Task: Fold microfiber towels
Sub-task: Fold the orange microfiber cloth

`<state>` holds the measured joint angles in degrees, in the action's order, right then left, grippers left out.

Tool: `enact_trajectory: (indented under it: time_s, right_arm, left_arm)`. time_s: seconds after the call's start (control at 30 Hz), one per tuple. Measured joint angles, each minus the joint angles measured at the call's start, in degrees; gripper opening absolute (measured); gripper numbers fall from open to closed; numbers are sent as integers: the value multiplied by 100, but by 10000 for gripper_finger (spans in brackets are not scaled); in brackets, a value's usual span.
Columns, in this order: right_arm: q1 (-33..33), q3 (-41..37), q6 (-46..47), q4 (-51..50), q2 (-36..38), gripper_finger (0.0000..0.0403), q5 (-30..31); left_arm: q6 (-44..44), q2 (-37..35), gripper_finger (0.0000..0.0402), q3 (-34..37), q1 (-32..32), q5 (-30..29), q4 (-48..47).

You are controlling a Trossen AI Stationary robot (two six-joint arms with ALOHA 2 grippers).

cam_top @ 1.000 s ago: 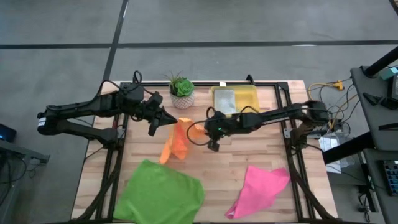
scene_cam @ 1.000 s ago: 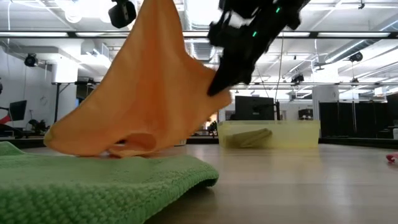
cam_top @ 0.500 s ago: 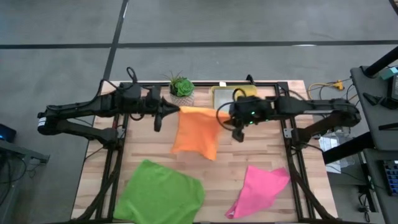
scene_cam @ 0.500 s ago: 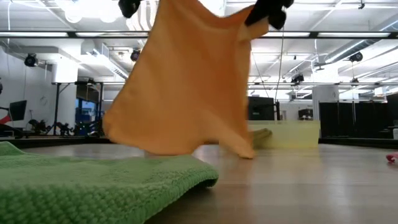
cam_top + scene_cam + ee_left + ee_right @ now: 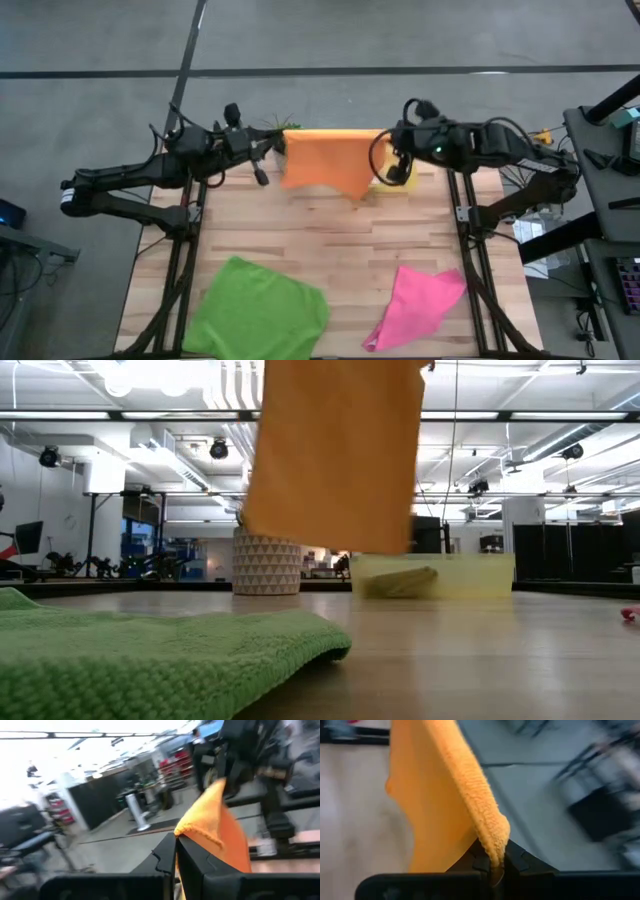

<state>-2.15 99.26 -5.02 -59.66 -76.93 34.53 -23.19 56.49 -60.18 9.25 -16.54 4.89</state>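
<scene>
Both arms are holding the orange towel (image 5: 328,160) up off the table (image 5: 330,240), stretched between them near the far edge. The left gripper (image 5: 277,150) is pinching one top corner with its fingers fully closed on the cloth, and the right gripper (image 5: 392,152) is pinching the opposite corner the same way; each wrist view is showing a fold of orange fabric clamped tight between dark fingers. To do this step well, I judge the two grippers should be keeping level and equally far apart so the top edge is staying taut, then lowering together so the hanging edge is touching the wood first and the cloth is laying out flat without bunching. Uneven lowering would likely be leaving a crease or a skewed fold. The towel is hanging as a flat sheet with a thick nubby weave, its lower edge dangling clear of the table in the low view, one lower corner drooping a little further than the other. It is partly hiding the yellow bin (image 5: 404,176) and the plant pot (image 5: 266,561) behind it. The green towel (image 5: 258,310) is lying near the front on the left side, slightly rumpled, and the pink towel (image 5: 418,302) is lying front right, well apart from it, with a corner turned.
</scene>
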Motion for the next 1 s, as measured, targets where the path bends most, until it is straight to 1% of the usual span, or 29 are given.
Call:
enact_trajectory:
  time_s: [0.07, 0.13, 0.2, 0.3, 0.37, 0.43, 0.53, 0.67, 0.77, 0.87, 1.0]
  right_arm:
    - [0, 314, -354, 4, -121, 9, 422]
    - [-2, 543, -555, -4, -230, 9, 677]
    - [-2, 653, -570, -17, -321, 8, 709]
    - [109, 574, -173, -319, -442, 8, 555]
    - [270, 364, 282, -652, -526, 8, 398]
    - [520, 48, 721, -917, -603, 8, 283]
    - [1043, -480, 1364, -894, -672, 8, 226]
    - [1812, -1103, 2334, -432, -657, 8, -99]
    - [2369, -1475, 3038, -146, -670, 8, -382]
    - [2855, -1873, 3670, 162, -721, 8, -669]
    - [3366, -2454, 4410, 710, -882, 8, -1222]
  left_arm:
    - [-256, 62, 0, 2, 1, -437, 83]
    - [-513, 128, 0, 8, 1, -923, 115]
    - [-611, 179, 0, 45, 1, -1217, 128]
    - [-563, 232, 0, 202, -26, -1302, 45]
    - [-377, 259, 0, 335, -146, -1315, -129]
    - [3, 290, 0, 494, -327, -1351, -306]
    - [444, 291, 0, 805, -711, -1406, -545]
    - [763, 269, 0, 1140, -1472, -1380, -705]
    - [823, 286, 0, 1301, -2072, -1379, -1075]
    - [1334, 396, 0, 1554, -2575, -1375, -1183]
    - [2064, 658, 0, 1964, -3116, -1294, -1193]
